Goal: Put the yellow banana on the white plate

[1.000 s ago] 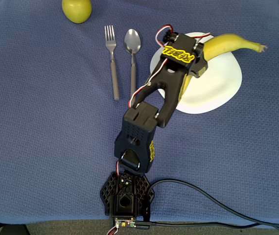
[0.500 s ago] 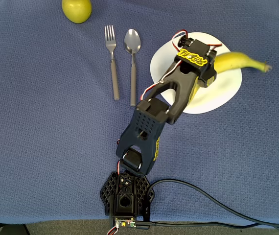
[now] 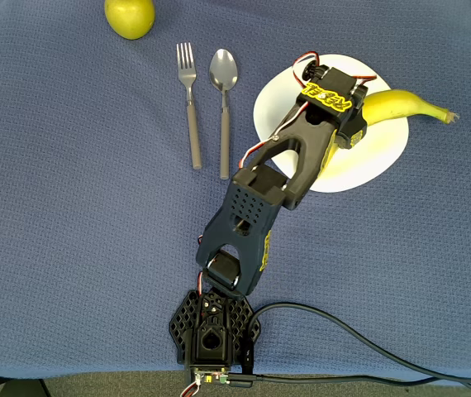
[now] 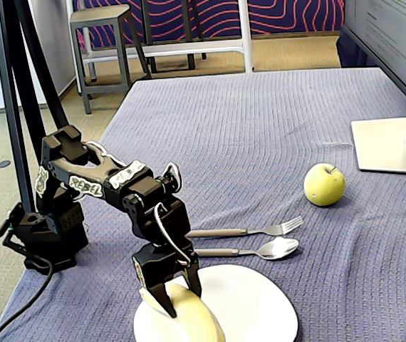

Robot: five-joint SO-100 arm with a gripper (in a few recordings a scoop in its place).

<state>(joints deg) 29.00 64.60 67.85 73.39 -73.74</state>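
Observation:
The yellow banana (image 3: 404,103) lies across the white plate (image 3: 376,157) in the overhead view. Its stem end reaches past the plate's right rim, and its other end is hidden under my black wrist. In the fixed view my gripper (image 4: 172,297) points down over the plate (image 4: 256,306). Its two fingers are closed around the middle of the banana (image 4: 196,320), which rests on the plate's left part. The cloth and plate under the wrist are hidden in the overhead view.
A yellow-green apple (image 3: 130,16) sits at the far left top. A fork (image 3: 191,103) and a spoon (image 3: 223,91) lie side by side just left of the plate. A monitor foot (image 4: 392,146) stands behind the apple. A cable (image 3: 359,339) trails from the arm's base.
My gripper has moved slightly right over the plate with the banana in it. The banana's free end has dropped lower and now sticks out less far above the rim.

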